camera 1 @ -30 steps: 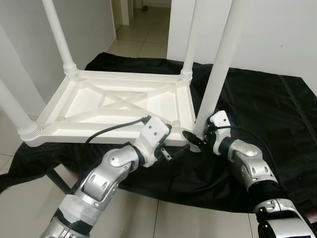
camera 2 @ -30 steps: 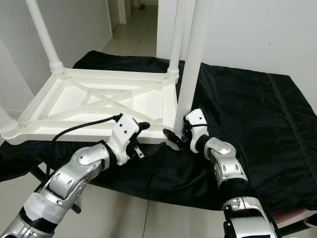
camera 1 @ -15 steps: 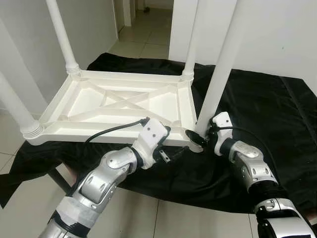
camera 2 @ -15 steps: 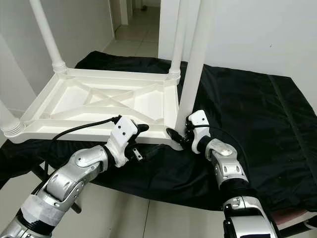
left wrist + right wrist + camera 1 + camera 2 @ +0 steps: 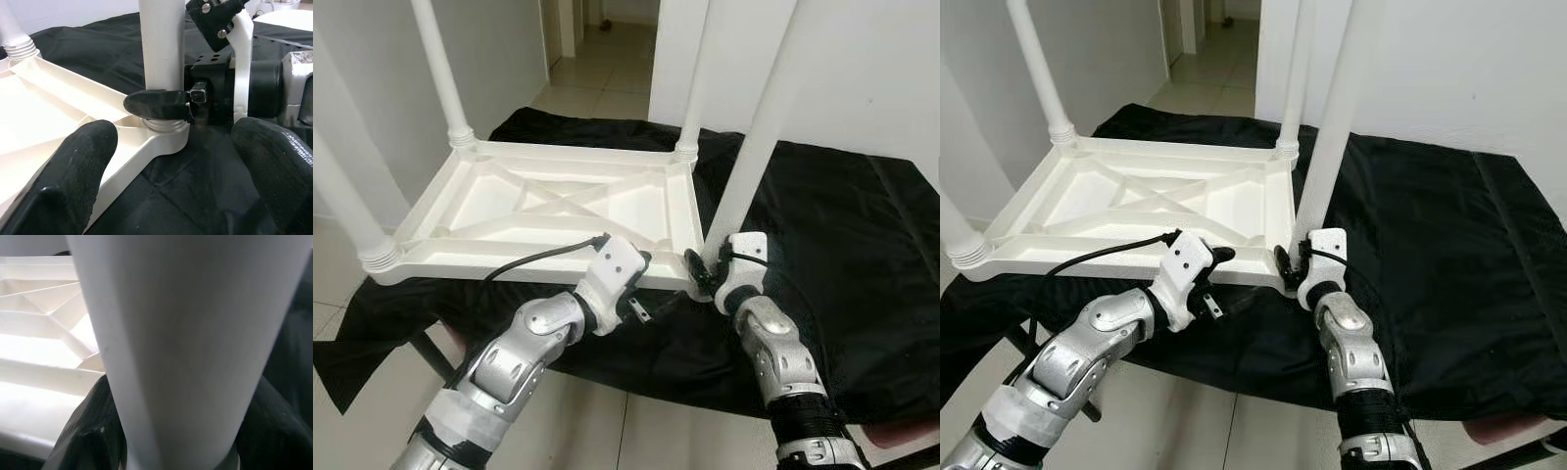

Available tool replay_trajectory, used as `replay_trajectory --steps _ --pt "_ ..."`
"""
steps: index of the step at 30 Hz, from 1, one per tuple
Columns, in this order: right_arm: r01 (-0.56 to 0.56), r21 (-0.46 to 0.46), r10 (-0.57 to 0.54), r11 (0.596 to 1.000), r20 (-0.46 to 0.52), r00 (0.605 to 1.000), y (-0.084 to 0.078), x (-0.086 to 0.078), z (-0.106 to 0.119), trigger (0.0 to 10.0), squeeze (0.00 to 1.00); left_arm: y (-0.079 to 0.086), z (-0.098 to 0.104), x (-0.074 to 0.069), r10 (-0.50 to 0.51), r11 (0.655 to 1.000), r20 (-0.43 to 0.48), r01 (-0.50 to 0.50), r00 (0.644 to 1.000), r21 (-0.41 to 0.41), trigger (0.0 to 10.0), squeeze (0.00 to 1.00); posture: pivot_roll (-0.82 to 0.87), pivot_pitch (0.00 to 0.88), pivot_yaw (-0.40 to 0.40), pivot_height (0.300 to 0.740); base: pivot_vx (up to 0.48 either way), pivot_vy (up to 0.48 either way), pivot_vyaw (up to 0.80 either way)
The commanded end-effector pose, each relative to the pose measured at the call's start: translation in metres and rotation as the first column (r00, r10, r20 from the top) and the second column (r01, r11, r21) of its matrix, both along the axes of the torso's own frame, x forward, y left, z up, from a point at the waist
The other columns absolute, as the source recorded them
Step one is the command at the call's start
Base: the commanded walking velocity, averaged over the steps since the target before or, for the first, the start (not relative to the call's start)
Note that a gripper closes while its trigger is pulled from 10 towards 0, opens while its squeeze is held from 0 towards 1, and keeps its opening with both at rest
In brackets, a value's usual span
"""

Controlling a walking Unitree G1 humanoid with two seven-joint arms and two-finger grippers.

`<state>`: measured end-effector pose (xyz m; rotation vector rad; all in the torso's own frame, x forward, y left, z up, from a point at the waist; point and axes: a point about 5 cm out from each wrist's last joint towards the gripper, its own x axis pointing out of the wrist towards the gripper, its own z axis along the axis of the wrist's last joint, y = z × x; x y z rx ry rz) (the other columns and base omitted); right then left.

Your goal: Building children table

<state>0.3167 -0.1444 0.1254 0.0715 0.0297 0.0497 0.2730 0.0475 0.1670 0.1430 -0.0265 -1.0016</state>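
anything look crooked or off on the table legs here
The near-right leg leans away from its corner socket, unlike the far legs, which stand straighter. The right gripper clamps its base; the left gripper waits open.

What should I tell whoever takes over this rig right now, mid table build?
Right gripper: fingers shut on the fourth leg, low down at its socket in the near right corner.
Left gripper: open, hovering beside that corner, holding nothing.
Tabletop lies upside down on the black cloth.
Done: three other legs stand in their corners.
Left: whether the fourth leg is fully seated cannot be told; check, then release and turn the table upright.
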Motion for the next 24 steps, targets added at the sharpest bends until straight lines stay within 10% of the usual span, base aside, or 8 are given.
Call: replay_trajectory --steps 1,4,12,13,15,16,24 --pt "0.173 0.027 -0.171 0.985 -0.05 0.984 -0.01 -0.007 -0.011 10.0 0.0 -0.002 -0.003 -0.004 -0.097 0.995 -0.025 0.097 0.995 0.016 10.0 0.0 -0.04 0.0 -0.034 0.74 0.0 0.0 0.0" --pt "0.333 0.055 -0.33 0.941 -0.054 0.942 -0.004 -0.015 -0.009 10.0 0.0 -0.001 -0.004 -0.004 -0.091 0.996 -0.028 0.092 0.995 0.015 10.0 0.0 -0.03 0.0 -0.037 0.74 0.0 0.0 0.0" --pt "0.284 0.039 -0.283 0.958 -0.03 0.959 0.004 -0.016 0.0 10.0 0.0 -0.003 -0.005 -0.005 -0.095 0.995 -0.026 0.096 0.995 0.016 10.0 0.0 -0.03 0.0 -0.043 0.74 0.0 0.0 0.0" --pt "0.271 0.049 -0.27 0.961 -0.026 0.962 0.005 -0.016 0.0 10.0 0.27 -0.002 -0.004 -0.005 -0.091 0.996 -0.026 0.092 0.995 0.014 10.0 0.0 -0.03 0.0 -0.046 0.74 0.0 0.0 0.0" --pt "0.264 0.056 -0.263 0.963 -0.024 0.965 0.005 -0.017 0.0 10.0 0.27 -0.002 -0.004 -0.005 -0.088 0.996 -0.025 0.088 0.996 0.013 10.0 0.0 -0.03 0.0 -0.046 0.74 0.0 0.0 0.0" --pt "0.239 0.067 -0.239 0.969 -0.007 0.971 0.007 -0.018 0.002 10.0 1.0 -0.001 -0.004 -0.004 -0.086 0.996 -0.025 0.086 0.996 0.012 10.0 0.0 -0.03 0.0 -0.046 0.74 0.0 0.0 0.0" --pt "0.076 0.02 -0.077 0.997 0.035 0.996 -0.007 -0.019 0.003 10.0 1.0 -0.001 -0.006 -0.006 -0.078 0.997 -0.027 0.078 0.997 0.011 10.0 0.0 -0.02 0.0 -0.06 0.74 0.0 0.0 0.0"
